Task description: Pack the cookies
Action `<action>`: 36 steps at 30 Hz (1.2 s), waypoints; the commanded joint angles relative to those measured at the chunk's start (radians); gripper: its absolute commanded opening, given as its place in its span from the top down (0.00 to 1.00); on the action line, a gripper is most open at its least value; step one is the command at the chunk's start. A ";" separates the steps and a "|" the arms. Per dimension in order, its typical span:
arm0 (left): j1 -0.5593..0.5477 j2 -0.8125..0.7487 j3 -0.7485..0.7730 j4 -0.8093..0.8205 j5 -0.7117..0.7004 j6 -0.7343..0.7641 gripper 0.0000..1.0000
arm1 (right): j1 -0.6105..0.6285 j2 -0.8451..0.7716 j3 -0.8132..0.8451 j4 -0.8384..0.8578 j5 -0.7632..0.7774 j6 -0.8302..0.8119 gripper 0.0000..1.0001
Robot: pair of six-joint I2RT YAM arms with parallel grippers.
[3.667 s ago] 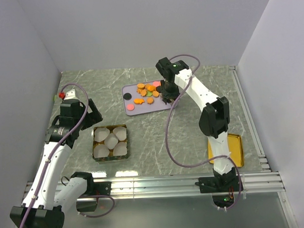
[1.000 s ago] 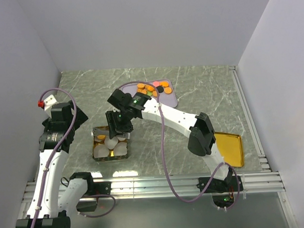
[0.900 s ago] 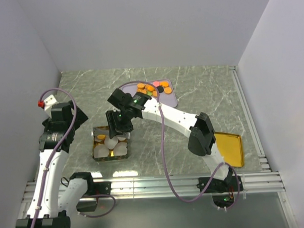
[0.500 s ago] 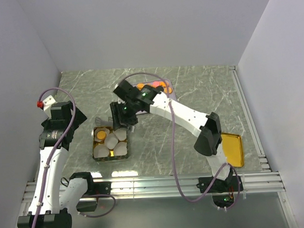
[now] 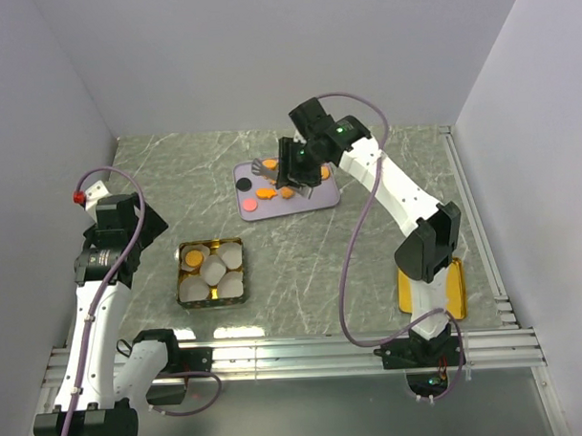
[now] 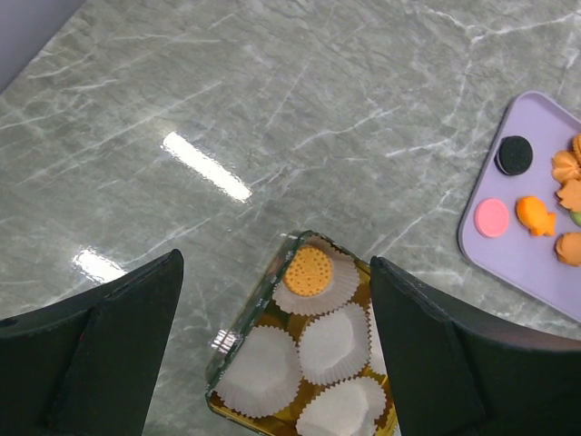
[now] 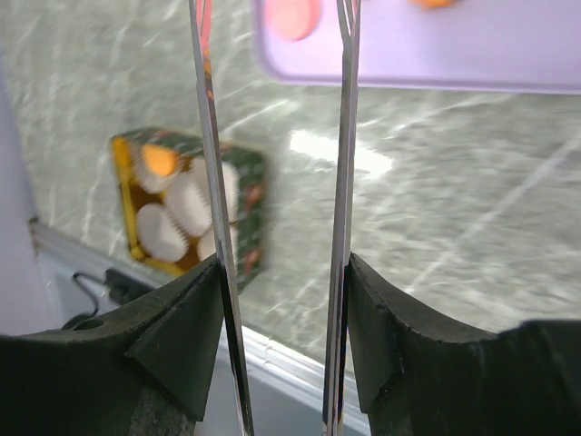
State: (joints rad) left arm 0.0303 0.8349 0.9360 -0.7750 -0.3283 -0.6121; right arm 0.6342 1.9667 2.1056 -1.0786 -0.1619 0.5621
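The cookies lie on a purple tray (image 5: 321, 192): several orange ones (image 5: 265, 193), a black disc (image 5: 243, 184) and a pink disc (image 5: 249, 206). One orange round cookie (image 6: 308, 271) sits in the far-left paper cup of the tin (image 5: 243, 267). The other cups are empty. My right gripper (image 5: 266, 167), with long metal blades, hangs open and empty over the tray's left part. In the right wrist view (image 7: 272, 54) nothing is between the blades. My left gripper (image 6: 275, 263) is open and empty to the left of the tin.
A gold lid (image 5: 437, 287) lies at the near right by the right arm's base. Grey walls close the table on the left, back and right. A metal rail runs along the near edge.
My right gripper has moved from over the tin back to the purple tray. An orange cookie now lies in the tin's far-left cup. The left arm has barely moved.
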 commanded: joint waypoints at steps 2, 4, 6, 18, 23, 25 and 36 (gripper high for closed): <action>0.006 -0.019 0.007 0.039 0.037 0.023 0.11 | -0.045 0.010 0.043 -0.047 0.056 -0.050 0.41; 0.006 -0.019 0.009 0.039 0.038 0.026 0.12 | -0.056 0.033 0.080 -0.082 0.090 -0.067 0.41; 0.005 -0.017 0.009 0.042 0.043 0.026 0.12 | -0.056 0.076 0.129 -0.116 0.137 -0.083 0.41; 0.008 0.009 0.011 0.042 0.067 0.037 0.17 | -0.044 0.149 0.080 -0.141 0.199 -0.087 0.41; 0.010 0.012 0.011 0.042 0.069 0.037 0.17 | -0.016 0.182 0.088 -0.152 0.216 -0.090 0.41; 0.008 0.012 0.011 0.042 0.069 0.037 0.17 | -0.010 0.193 0.091 -0.159 0.223 -0.090 0.41; 0.008 0.010 0.009 0.043 0.069 0.038 0.19 | 0.002 0.259 0.123 -0.179 0.254 -0.091 0.41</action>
State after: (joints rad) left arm 0.0360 0.8486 0.9360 -0.7670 -0.2726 -0.5873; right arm 0.6308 2.2116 2.1860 -1.2358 0.0540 0.4778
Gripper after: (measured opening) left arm 0.814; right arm 0.597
